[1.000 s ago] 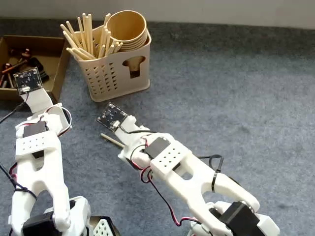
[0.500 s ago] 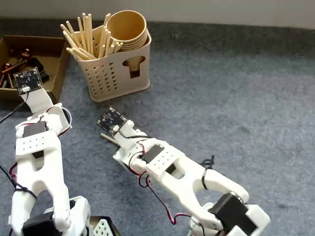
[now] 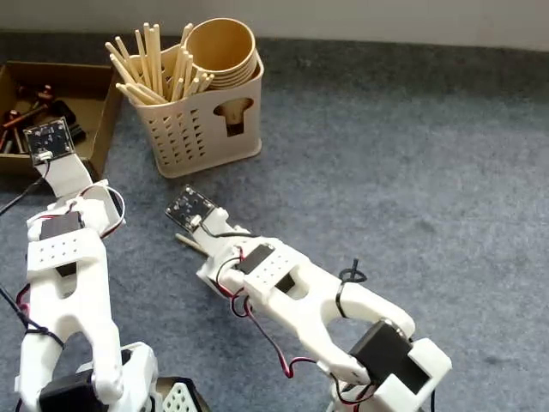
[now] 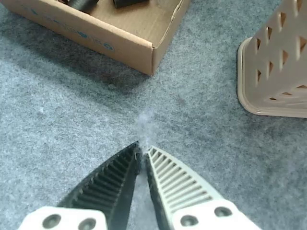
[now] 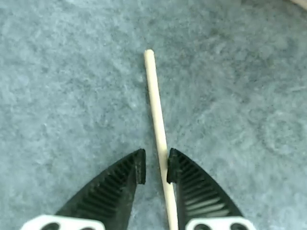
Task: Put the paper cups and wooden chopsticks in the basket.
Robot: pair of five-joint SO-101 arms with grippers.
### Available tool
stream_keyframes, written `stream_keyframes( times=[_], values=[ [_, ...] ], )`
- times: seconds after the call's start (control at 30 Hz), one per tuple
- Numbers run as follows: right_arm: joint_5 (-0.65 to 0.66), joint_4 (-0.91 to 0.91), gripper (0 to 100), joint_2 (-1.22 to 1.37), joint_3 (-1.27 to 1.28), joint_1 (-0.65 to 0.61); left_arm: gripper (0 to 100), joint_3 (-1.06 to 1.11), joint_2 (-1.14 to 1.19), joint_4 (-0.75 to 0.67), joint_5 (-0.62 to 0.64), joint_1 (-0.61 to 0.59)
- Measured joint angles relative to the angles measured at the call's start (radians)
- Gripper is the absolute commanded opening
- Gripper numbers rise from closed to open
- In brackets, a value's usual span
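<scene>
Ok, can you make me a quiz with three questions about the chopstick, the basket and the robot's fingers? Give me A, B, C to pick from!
1. Where is the loose chopstick?
A) in the brown box
B) on the grey carpet, between the right gripper's fingers
C) inside a cup

2. What colour is the basket?
A) red
B) beige
C) green

3. How are the left gripper's fingers?
A) wide open
B) clamped on a cup
C) shut, with nothing between them

Answers:
1 B: the right wrist view shows it lying on the carpet with a finger at each side.
2 B: the high view shows its beige slotted walls.
3 C: the left wrist view shows the tips meeting over bare carpet.
</scene>
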Motion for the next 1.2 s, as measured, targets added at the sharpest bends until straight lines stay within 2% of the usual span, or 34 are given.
stream_keyframes(
  times=[0.33,0.47,0.53,0.67,1.0,1.2],
  values=[
    [0.000,0.057,6.7,0.101,-0.077,0.009,0,0.000,0.000,0.000,0.000,0.000],
    [0.000,0.184,6.3,0.141,-0.175,0.012,0,0.000,0.000,0.000,0.000,0.000],
    [0.006,0.267,3.0,0.144,-0.210,0.011,0,0.000,0.000,0.000,0.000,0.000],
    [0.086,0.405,0.5,0.146,-0.250,0.015,0,0.000,0.000,0.000,0.000,0.000],
    [0.120,0.578,0.5,0.143,-0.276,0.055,0,0.000,0.000,0.000,0.000,0.000],
    [0.123,0.721,0.5,-0.018,-0.305,0.063,0,0.000,0.000,0.000,0.000,0.000]
  ],
)
